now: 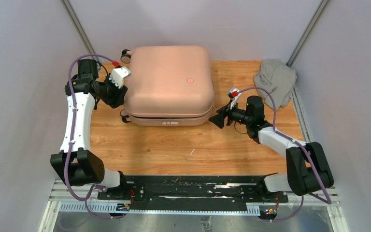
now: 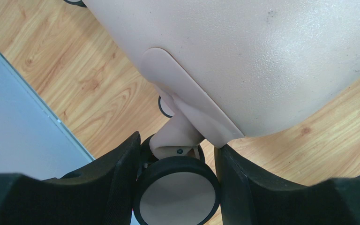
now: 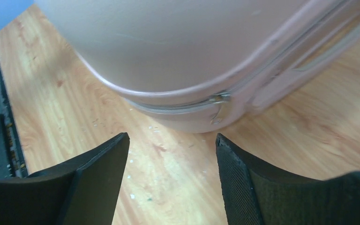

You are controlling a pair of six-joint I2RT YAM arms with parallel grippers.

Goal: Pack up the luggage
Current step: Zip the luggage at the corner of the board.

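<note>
Pale grey walls close in on three sides; the wooden bench (image 1: 193, 150) runs back from a black mounting rail (image 1: 193, 186) at the near edge. The boards are light and grained, with a few small flecks near the case.

- The luggage (image 1: 169, 79) lies flat on the far half of the bench, shell up and lid down, its round emblem (image 1: 190, 80) showing on top.
- The left tool (image 2: 177, 154) is at the luggage's left side. Its jaws bear on both sides of a black caster wheel (image 2: 176, 197) and appear to pinch it.
- The right tool (image 3: 172, 140) is spread and empty. It sits low over the bench, just off the near right corner and not touching the shell. It points at the zipper pull (image 3: 218, 105), which hangs in the seam there.
- The grey cloth (image 1: 275, 79) is bundled at the far right corner of the bench, apart from the case.

Progress, as judged: early. The lid is down, the seam looks partly open along the front, and the cloth is outside it. What the case holds cannot be told. Unzipping, lifting the lid, loading the cloth and closing up again are probably left to do.
</note>
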